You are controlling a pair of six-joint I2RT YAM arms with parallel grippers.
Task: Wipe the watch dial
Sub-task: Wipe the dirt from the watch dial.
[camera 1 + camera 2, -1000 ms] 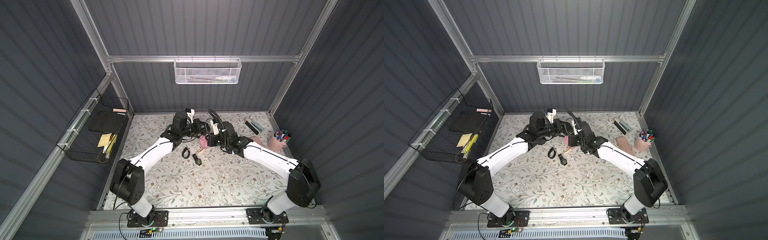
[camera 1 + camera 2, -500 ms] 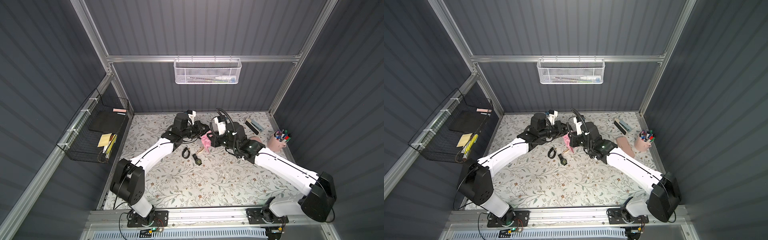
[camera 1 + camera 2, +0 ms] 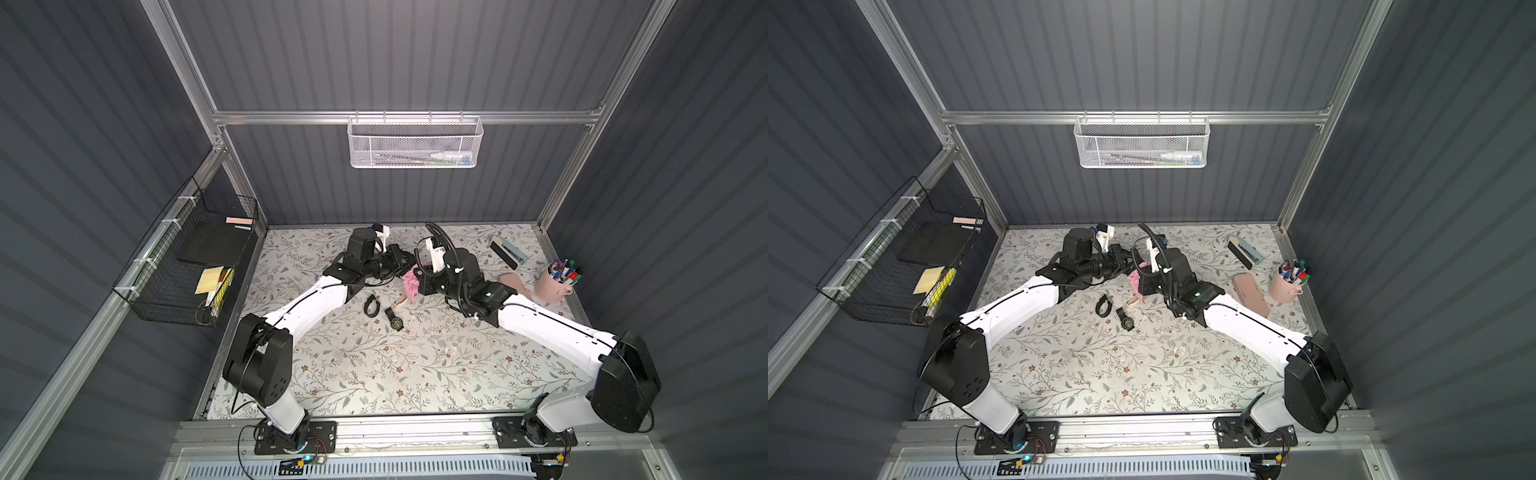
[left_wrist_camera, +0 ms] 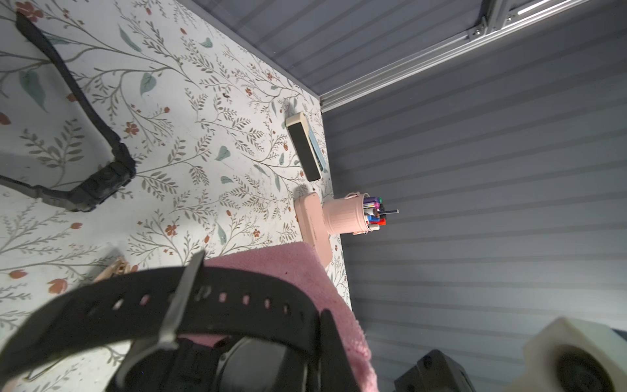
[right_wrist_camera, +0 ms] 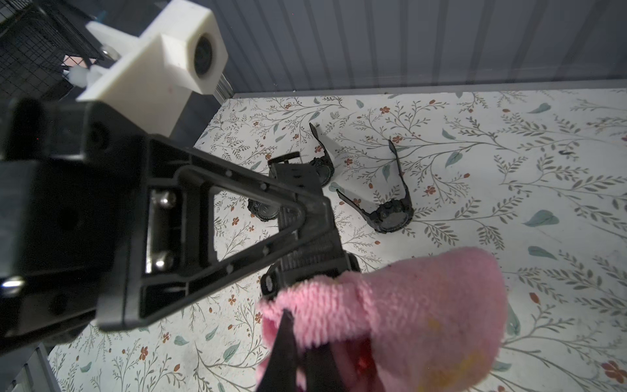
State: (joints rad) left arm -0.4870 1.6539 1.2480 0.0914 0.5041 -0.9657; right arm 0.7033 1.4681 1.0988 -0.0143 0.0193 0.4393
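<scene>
Just below the centre of both top views, the two arms meet over the floral mat [image 3: 374, 374]. The left gripper [image 5: 314, 220] is clamped on the strap of a black watch [image 5: 314, 258], holding it off the mat; in the left wrist view the buckled strap arcs across the lower left of the frame. The right gripper [image 3: 420, 283] is closed on a pink cloth [image 5: 390, 305], and the cloth is bunched over its fingertips. The cloth touches the watch case – it covers the face side in the right wrist view, so the dial itself cannot be seen there.

Two more black watches lie on the mat just below the grippers in a top view, one with its strap curled [image 3: 371, 305] and one stretched out [image 3: 394, 319]. A pale wooden clip [image 3: 401, 300] lies beside them. Toward the right edge of the mat stand a pink pen cup [image 3: 555, 284], a pink case [image 3: 1250, 294] and a board eraser [image 3: 508, 251] – all well apart from the watch.
</scene>
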